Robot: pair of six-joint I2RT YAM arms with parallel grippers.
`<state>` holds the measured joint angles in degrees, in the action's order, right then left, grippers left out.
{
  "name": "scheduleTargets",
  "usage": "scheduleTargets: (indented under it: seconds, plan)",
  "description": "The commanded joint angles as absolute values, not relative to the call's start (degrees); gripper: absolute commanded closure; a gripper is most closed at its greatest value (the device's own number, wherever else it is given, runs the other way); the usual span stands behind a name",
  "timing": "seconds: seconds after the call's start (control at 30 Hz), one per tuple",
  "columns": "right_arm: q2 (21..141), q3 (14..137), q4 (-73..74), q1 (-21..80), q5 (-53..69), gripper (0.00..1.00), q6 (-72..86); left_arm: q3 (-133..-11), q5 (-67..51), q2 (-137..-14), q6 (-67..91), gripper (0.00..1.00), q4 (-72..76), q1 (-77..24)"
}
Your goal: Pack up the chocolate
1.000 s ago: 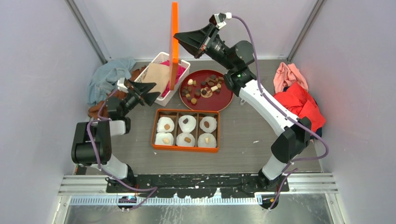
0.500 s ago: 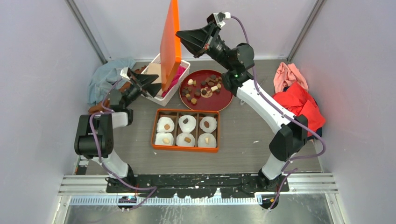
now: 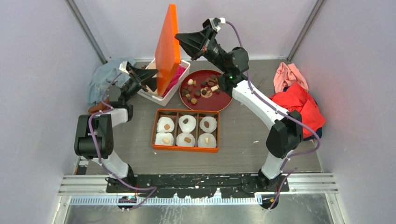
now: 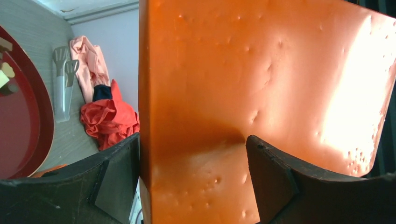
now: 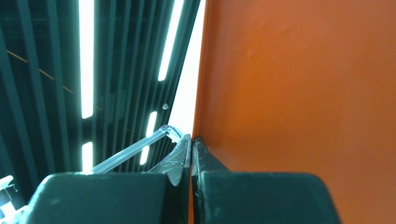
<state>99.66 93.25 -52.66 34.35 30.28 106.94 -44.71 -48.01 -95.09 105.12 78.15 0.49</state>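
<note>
My right gripper (image 3: 178,37) was pinched shut on the raised orange lid (image 3: 167,49). My left gripper (image 3: 153,79) stood apart, jaws straddling the lid's lower edge.

The left arm (image 3: 113,163) and right arm (image 3: 261,105) are built from white shells joined by black joints. A grey-purple cable (image 3: 96,140) is routed along each. The left tool (image 3: 150,79) and right tool (image 5: 190,140) are fitted with black wedge-shaped fingers (image 4: 271,177). A green light (image 3: 232,76) is seen on the right arm.

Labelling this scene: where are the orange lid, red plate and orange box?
orange lid (image 3: 167,51), top view, middle of its flat face.
red plate (image 3: 215,101), top view, bare floor near the right rim.
orange box (image 3: 186,149), top view, its near wall.
</note>
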Motion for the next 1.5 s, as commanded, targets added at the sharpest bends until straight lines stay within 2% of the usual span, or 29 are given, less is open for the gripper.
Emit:
scheduleTargets:
  seconds: [0.0, 0.27, 0.67, 0.87, 0.97, 1.07, 1.13, 1.2, 1.33, 1.47]
  plan:
    - [96.42, 91.08, -59.33, 33.90, 28.28, 0.99, 107.33, -46.55, -46.90, -90.91, 106.71, 0.22, 82.00, 0.86]
    - [94.02, 85.10, -61.91, 30.02, 27.79, 0.99, 108.81, -46.04, -46.61, -91.35, 107.83, 0.42, 82.00, 2.44]
    - [92.93, 70.99, -67.70, 23.43, 28.57, 0.99, 112.73, -48.50, -48.60, -89.50, 111.69, 0.57, 82.00, 8.97]
    - [93.51, 64.54, -69.77, 21.26, 29.56, 0.96, 112.94, -48.37, -48.91, -88.89, 112.95, 0.74, 82.00, 10.30]
    - [93.45, 62.05, -70.38, 20.50, 30.13, 0.86, 112.85, -48.43, -49.13, -88.85, 113.66, 0.85, 82.00, 10.99]
    - [92.96, 60.18, -70.55, 19.95, 30.48, 0.57, 112.41, -48.58, -49.33, -88.70, 114.24, 0.91, 82.00, 11.59]
    - [92.29, 59.42, -69.53, 19.49, 30.85, 0.44, 111.38, -48.93, -49.70, -88.50, 114.63, 0.91, 82.01, 12.02]
    - [91.07, 58.76, -67.01, 18.94, 31.51, 0.36, 109.24, -49.12, -50.11, -88.10, 115.06, 0.91, 82.00, 12.66]
    - [87.10, 57.58, -57.66, 18.03, 32.99, 0.30, 102.89, -49.13, -51.03, -87.24, 115.98, 0.92, 82.00, 13.72]
    - [82.81, 58.19, -43.75, 18.01, 34.43, 0.37, 93.10, -48.35, -51.49, -86.30, 116.19, 0.92, 82.00, 13.81]
